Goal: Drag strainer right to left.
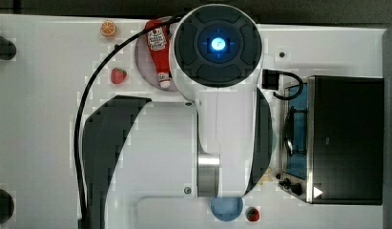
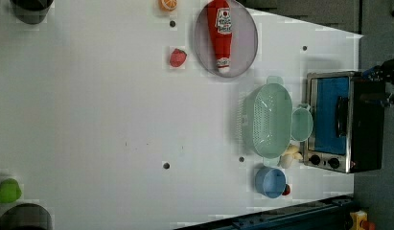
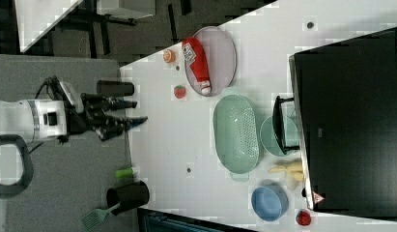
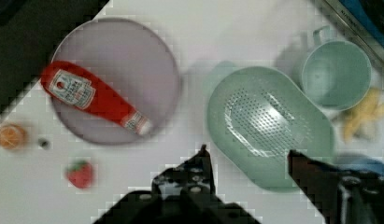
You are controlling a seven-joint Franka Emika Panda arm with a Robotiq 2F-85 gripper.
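Note:
The strainer (image 2: pixel 267 120) is a pale mint-green oval colander with a perforated bottom. It lies on the white table just in front of the toaster oven (image 2: pixel 343 122). In the right view the strainer (image 3: pixel 236 134) sits between the grey plate and the blue bowl. In the wrist view my gripper (image 4: pixel 248 156) hangs open above the near rim of the strainer (image 4: pixel 269 123), with nothing between its dark fingers (image 4: pixel 203 161). In the right view the gripper (image 3: pixel 135 112) is held high off the table. In the top view my arm (image 1: pixel 222 119) covers the strainer.
A mint-green cup (image 2: pixel 301 123) stands between strainer and oven. Near the strainer's end are a banana (image 3: pixel 288 170), a blue bowl (image 2: pixel 270 182) and a small red fruit. A ketchup bottle (image 2: pixel 221 33) lies on a grey plate (image 2: pixel 245 48); a strawberry (image 2: pixel 178 57) and an orange (image 2: pixel 168 5) lie beyond.

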